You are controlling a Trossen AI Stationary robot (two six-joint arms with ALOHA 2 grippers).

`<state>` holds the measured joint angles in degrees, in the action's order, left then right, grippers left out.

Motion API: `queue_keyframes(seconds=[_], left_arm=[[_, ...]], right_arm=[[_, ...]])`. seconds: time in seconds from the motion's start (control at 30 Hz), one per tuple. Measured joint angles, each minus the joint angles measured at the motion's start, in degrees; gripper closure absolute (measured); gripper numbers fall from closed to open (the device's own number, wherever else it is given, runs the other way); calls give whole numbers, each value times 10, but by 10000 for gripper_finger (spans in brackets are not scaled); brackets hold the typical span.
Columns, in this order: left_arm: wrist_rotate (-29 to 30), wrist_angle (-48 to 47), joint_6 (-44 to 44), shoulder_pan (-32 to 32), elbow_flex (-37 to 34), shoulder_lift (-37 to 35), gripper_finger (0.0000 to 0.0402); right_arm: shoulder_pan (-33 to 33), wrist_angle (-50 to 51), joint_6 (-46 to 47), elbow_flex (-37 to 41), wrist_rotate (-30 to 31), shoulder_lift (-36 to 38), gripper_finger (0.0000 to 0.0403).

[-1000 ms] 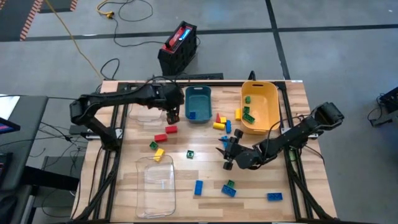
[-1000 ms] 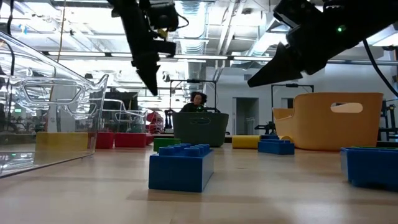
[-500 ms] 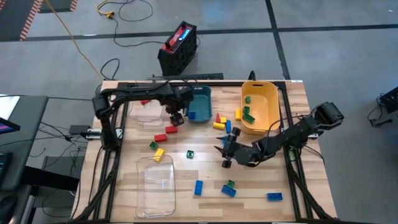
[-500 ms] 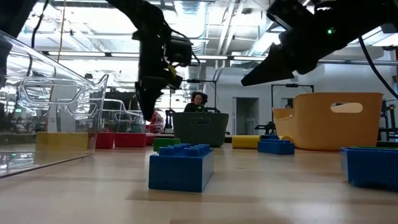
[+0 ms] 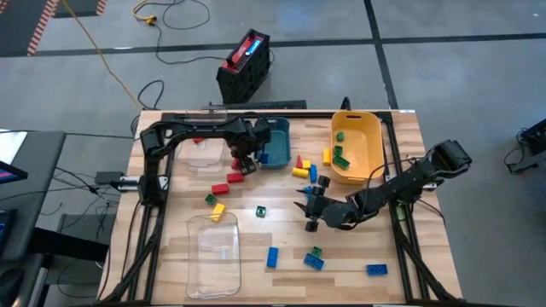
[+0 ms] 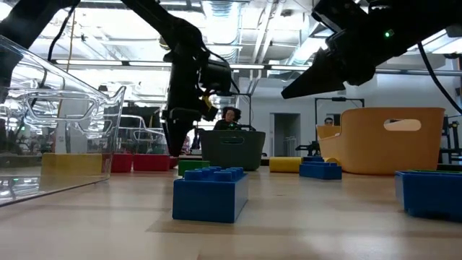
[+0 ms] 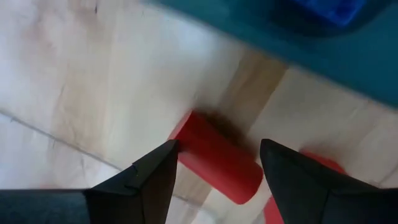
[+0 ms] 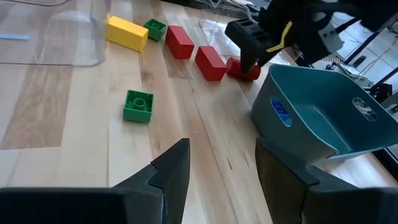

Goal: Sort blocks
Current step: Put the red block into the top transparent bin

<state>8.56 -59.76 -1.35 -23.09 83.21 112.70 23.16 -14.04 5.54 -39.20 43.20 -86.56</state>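
Note:
Small blocks in red, yellow, green and blue lie scattered on the wooden table (image 5: 281,234). My left gripper (image 5: 246,165) points straight down beside the teal bin (image 5: 272,142). It is open, and its fingers stand on either side of a small red block (image 7: 214,158) that lies flat on the table. Two more red blocks (image 8: 210,63) (image 8: 180,42) lie just in front of it. My right gripper (image 5: 308,211) hangs open over the table's middle right, above bare wood, with nothing between its fingers (image 8: 217,149).
The teal bin holds a blue block (image 8: 280,111), and the yellow bin (image 5: 356,145) holds green ones. Clear trays stand at the near left (image 5: 217,247) and far left (image 5: 200,152). Blue and green blocks (image 5: 314,256) lie toward the near edge. A person (image 6: 229,115) sits beyond the table.
My left gripper has come down next to the teal bin and tipped until it points straight down, so that its open fingers are now around the small red block. No block has moved.

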Motion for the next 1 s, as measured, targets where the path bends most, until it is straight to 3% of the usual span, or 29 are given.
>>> queue_keyframes(seconds=[0.27, 0.47, 0.73, 1.0], left_arm=[[35, -18, 0, -1, 3, -5, 175], [-45, -41, 9, -20, -14, 11, 175], [-3, -31, 67, 38, -15, -31, 175], [-28, -43, 84, 82, -20, -74, 175]], right_arm=[[2, -3, 4, 0, 0, 0, 212], [5, -4, 4, 0, 0, 0, 212], [4, -4, 5, 0, 0, 0, 212], [4, -12, 5, 0, 0, 0, 212]])
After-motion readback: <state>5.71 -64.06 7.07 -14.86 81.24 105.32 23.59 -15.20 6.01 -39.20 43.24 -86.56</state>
